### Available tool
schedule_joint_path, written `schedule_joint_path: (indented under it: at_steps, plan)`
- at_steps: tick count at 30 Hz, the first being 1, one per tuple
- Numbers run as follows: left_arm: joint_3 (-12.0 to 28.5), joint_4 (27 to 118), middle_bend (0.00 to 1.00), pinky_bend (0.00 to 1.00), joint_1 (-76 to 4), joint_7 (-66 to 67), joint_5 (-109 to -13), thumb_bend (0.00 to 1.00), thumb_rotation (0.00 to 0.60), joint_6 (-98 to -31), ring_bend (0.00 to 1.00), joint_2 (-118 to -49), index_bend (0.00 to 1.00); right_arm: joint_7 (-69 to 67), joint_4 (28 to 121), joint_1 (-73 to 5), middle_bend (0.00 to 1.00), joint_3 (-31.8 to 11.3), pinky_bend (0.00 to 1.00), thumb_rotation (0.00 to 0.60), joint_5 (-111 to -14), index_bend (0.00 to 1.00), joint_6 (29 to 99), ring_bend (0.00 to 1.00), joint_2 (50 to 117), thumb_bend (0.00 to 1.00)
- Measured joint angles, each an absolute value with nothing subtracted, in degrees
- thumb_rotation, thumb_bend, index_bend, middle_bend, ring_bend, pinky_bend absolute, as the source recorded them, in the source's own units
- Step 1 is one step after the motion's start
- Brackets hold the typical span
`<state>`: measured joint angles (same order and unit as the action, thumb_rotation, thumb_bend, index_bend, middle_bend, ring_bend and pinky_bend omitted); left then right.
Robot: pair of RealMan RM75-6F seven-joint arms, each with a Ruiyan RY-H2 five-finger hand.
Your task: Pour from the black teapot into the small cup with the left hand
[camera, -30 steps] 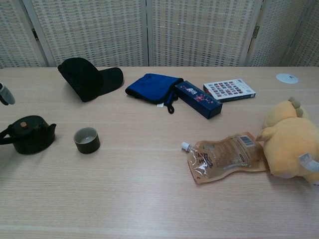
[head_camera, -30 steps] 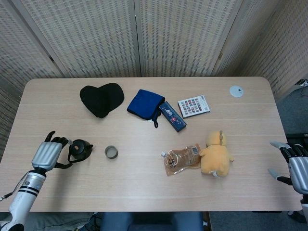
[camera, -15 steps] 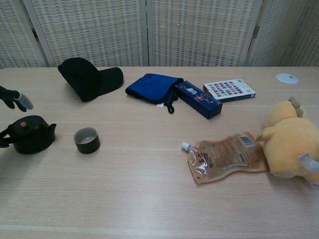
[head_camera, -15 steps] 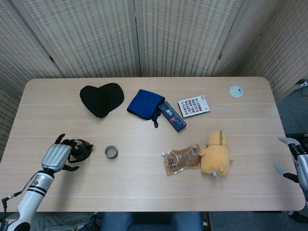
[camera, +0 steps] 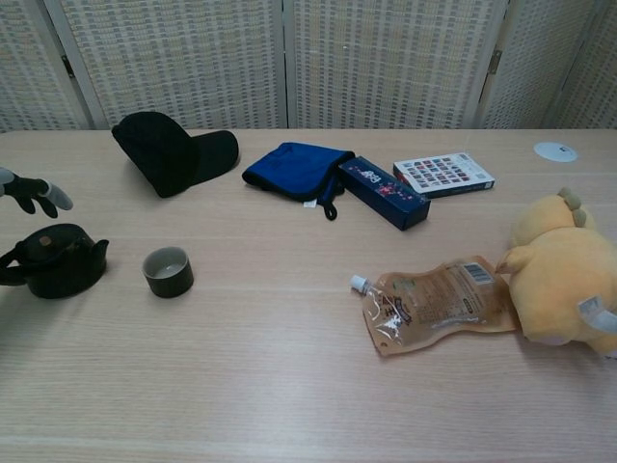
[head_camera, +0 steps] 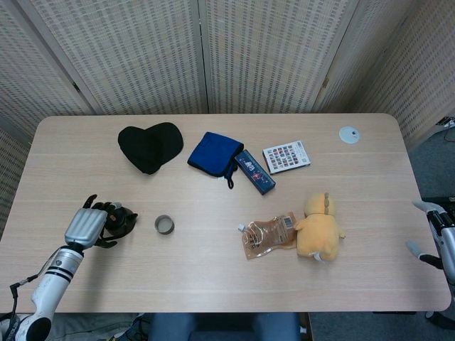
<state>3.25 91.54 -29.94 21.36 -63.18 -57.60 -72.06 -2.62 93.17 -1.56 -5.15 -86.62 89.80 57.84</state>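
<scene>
At lower left of the head view, the left hand [head_camera: 88,224] curled loosely around the black teapot [head_camera: 121,221], grasp unconfirmed. Just right stood the small cup [head_camera: 164,224], apparently unfilled. Lifting and pouring remained.

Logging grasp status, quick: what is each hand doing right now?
Left hand: open around the black teapot, not gripping.
Right hand: open, empty.

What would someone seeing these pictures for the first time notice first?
Probably the yellow plush toy near the table's right side, with a clear refill pouch lying against it. Next, at the front left, the left hand hovers at the black teapot, fingers spread above it, with the small cup just to its right.
</scene>
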Motion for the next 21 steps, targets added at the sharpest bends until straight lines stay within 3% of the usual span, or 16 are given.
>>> schedule_joint_path:
  at_steps: [21]
  plan:
    - [5.5,82.1,0.23,0.0,-33.1,23.0,-58.1,0.06,0.579,-54.8,0.22,-75.8,0.18,-2.5,92.9,-1.5,0.29,-5.2,0.26,0.6,-86.3,0.24,89.5,0.23,58.2,0.11]
